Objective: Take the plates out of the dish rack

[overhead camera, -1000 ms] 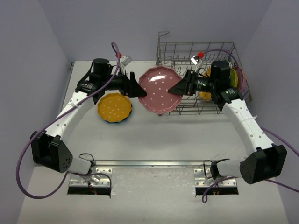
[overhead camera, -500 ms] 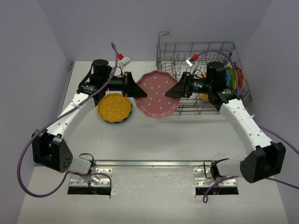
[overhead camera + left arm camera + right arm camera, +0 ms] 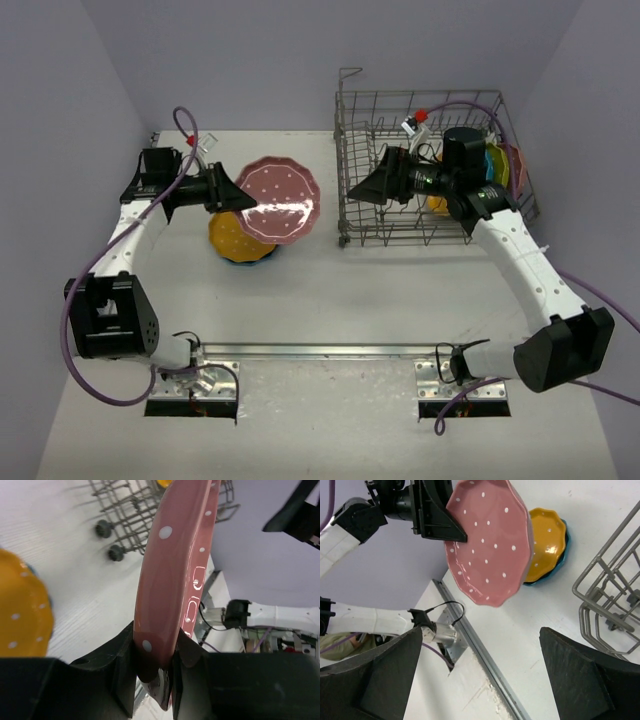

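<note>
My left gripper (image 3: 232,190) is shut on the rim of a pink dotted plate (image 3: 282,200) and holds it tilted above an orange plate (image 3: 238,240) that lies on a teal plate (image 3: 268,252). In the left wrist view the pink plate (image 3: 175,570) stands edge-on, pinched between both fingers of that gripper (image 3: 155,665). My right gripper (image 3: 364,189) hangs open at the left end of the dish rack (image 3: 420,105) with nothing in it. In its wrist view the right gripper (image 3: 480,675) faces the pink plate (image 3: 490,545) from a distance. More plates (image 3: 497,165) stand at the rack's right end.
The rack's wire corner (image 3: 610,590) lies just left of and below the right gripper's fingers. A metal rail (image 3: 320,350) runs along the table's near edge between the arm bases. Purple cables loop off both arms. Walls close in the table at the back and sides.
</note>
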Controlling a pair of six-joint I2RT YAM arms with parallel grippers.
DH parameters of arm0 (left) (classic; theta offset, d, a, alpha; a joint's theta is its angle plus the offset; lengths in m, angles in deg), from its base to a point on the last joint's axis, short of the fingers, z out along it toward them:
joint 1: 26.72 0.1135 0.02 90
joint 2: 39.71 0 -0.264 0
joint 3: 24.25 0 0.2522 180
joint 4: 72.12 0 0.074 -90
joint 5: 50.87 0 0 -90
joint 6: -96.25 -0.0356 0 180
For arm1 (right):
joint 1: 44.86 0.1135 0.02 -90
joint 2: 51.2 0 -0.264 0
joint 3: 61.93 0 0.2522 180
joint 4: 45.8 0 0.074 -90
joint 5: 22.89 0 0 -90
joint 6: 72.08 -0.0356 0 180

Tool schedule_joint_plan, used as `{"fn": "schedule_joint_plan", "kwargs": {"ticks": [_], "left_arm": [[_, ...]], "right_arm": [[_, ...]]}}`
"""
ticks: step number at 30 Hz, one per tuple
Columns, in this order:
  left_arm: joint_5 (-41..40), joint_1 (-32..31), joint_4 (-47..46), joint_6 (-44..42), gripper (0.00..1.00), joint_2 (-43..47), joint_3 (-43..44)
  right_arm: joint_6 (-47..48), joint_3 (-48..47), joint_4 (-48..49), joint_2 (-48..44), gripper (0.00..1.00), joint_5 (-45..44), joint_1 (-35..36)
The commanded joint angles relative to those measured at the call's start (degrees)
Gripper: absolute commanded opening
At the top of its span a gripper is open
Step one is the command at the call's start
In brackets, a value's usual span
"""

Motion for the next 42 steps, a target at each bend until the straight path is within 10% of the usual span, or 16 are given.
{"fn": "schedule_joint_plan", "kwargs": {"ticks": [1,21,26,36,42], "left_arm": [[2.88,7.56,12.59,-16.17,0.00,-2.25,6.83],[-10.08,13.14,16.70,-25.29,0.00,-23.64,11.82],[-16.70,13.10,16.69,-25.92,0.42,-23.04,11.41],[-38.37,11.21,10.34,-28.70,0.78,-11.81,8.21],[-53.92,4.82,1.55,-33.94,0.94,1.00,1.88]], "right_arm": [[2.82,-3.64,-1.29,-2.01,0.99,-3.35,-0.77],[2.91,-5.64,-2.84,-0.04,0.99,-2.35,-2.40],[3.41,-6.39,-3.58,0.34,0.99,-2.68,-2.53],[8.65,-9.49,-7.36,0.71,0.99,-7.84,-2.97],[16.76,-10.23,-11.91,0.59,0.99,-26.05,-3.00]]}}
